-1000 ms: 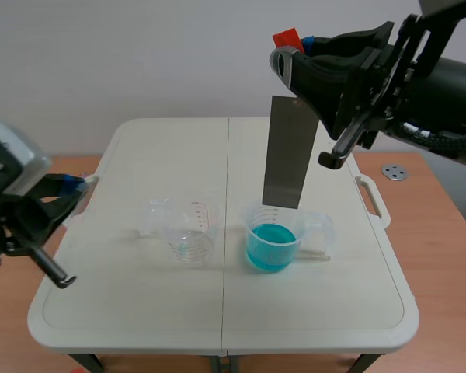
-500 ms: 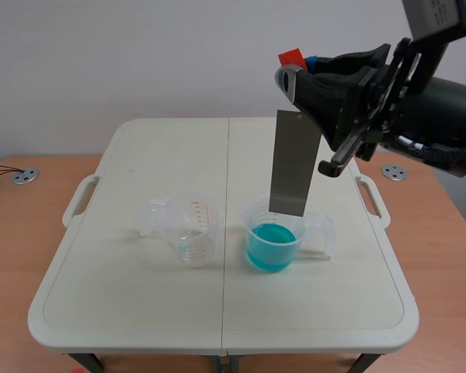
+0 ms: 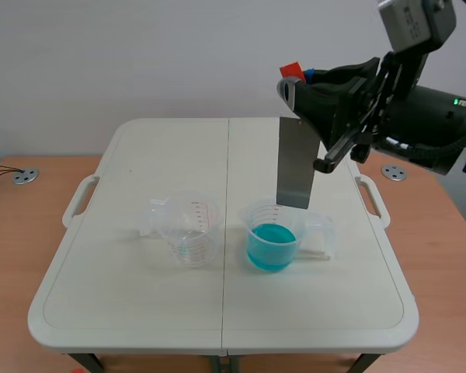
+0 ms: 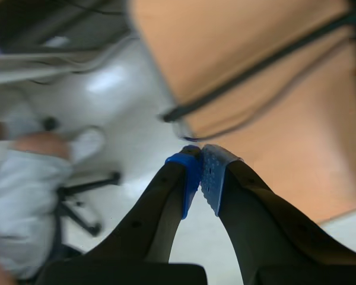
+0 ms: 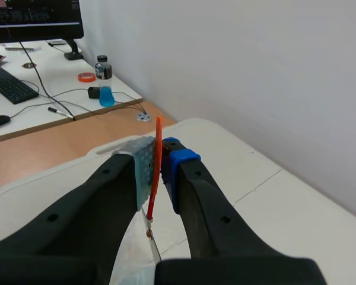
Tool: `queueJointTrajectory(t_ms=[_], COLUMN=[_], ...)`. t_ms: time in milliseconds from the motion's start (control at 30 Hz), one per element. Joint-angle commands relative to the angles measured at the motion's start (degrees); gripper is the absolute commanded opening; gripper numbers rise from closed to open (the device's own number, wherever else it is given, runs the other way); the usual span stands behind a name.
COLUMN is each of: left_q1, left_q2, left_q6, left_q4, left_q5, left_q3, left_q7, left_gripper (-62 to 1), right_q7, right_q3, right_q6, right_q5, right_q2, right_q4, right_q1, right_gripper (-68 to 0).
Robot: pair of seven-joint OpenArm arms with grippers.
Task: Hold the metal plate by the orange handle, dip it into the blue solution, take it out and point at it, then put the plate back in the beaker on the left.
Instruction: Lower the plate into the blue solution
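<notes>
Metal plate (image 3: 294,163) poised, undipped.
My right end effector (image 3: 297,80) clamps its orange handle (image 3: 290,70); edge sits 1 o'clock of the blue solution (image 3: 270,242). Lowering off-centre could tip the beaker (image 3: 253,227).

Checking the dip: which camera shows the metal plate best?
The scene view: the whole metal plate hangs from the right gripper over the cup of blue liquid. The right wrist view shows only its orange handle and a thin strip of the plate, edge-on; the left wrist view, nothing.
</notes>
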Motion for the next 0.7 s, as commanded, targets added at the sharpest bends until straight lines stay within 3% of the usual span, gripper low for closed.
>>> queueJointTrajectory(t_ms=[0, 200, 333, 667], left_q1=[-0.7, -5.3, -8.1, -12.8], left_q2=[0.6, 2.6, 3.0, 3.0], left_q6=[-0.1, -0.1, -0.1, -0.1], left_q4=[0.2, -5.3, -8.3, -13.6], left_q5=[-0.2, -0.2, -0.1, -0.2], left_q3=[1.6, 9.0, 12.6, 16.0], left_q7=[-0.4, -0.1, 0.0, 0.0], left_gripper=[-59.4, -59.4, -59.4, -59.4], right_q7=[0.7, 0.7, 0.6, 0.8], right_q3=[0.0, 0.0, -1.1, -2.6], right_q6=[-0.2, 1.9, 1.9, 1.9], right_q5=[0.7, -0.9, -2.5, -3.0], right_q2=[-1.0, -4.0, -5.4, -8.7], right_q4=[-0.9, -5.3, -8.1, -16.5], right_q1=[1.3, 1.5, 2.2, 3.7], right_gripper=[-66.4, -66.4, -66.4, -66.4])
